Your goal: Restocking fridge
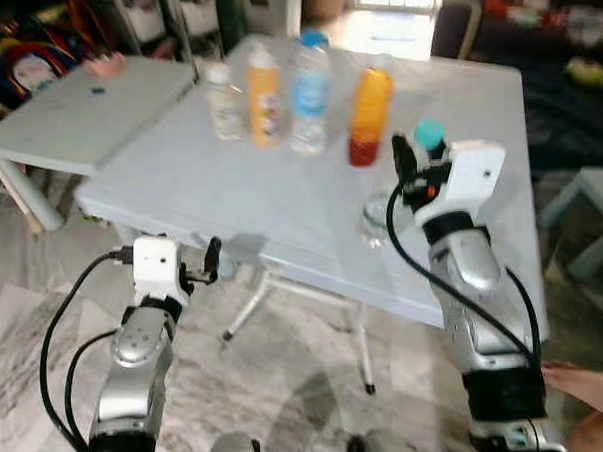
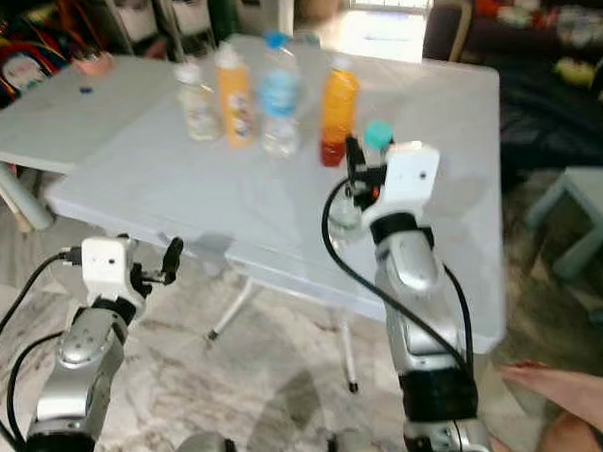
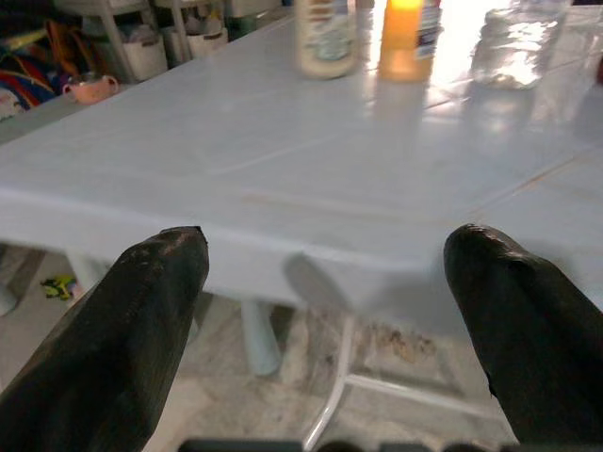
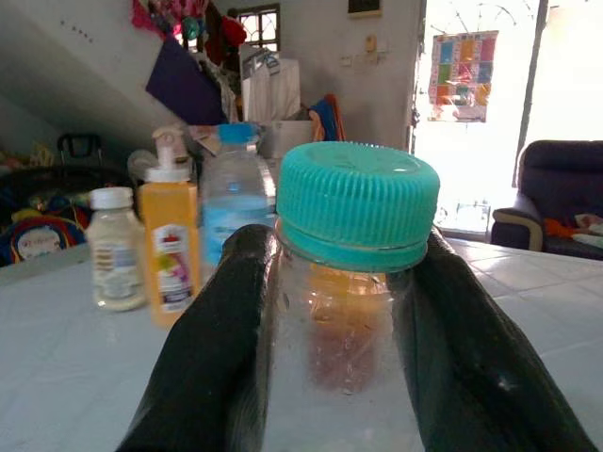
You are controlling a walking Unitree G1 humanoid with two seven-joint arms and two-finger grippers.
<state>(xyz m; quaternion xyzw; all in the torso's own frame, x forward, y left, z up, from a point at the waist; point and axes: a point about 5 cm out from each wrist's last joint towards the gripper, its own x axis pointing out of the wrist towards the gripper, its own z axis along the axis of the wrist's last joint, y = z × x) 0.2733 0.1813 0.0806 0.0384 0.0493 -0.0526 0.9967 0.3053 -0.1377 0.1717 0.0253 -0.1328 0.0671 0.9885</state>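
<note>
While the right gripper (image 4: 330, 311) clamps a teal-capped clear bottle (image 4: 344, 282) between its fingers, the left gripper (image 3: 325, 311) hangs spread wide, facing the table (image 3: 283, 169) edge.

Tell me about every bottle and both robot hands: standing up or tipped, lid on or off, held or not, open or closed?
Teal-capped clear bottle: upright, capped, gripped by right gripper.
Orange-red bottle: upright on table, free.
Blue-capped water bottle: upright, capped, free.
Orange juice bottle: upright, capped, free.
Small white-capped bottle: upright, capped, free.
Left gripper: open, empty, before the table edge.
</note>
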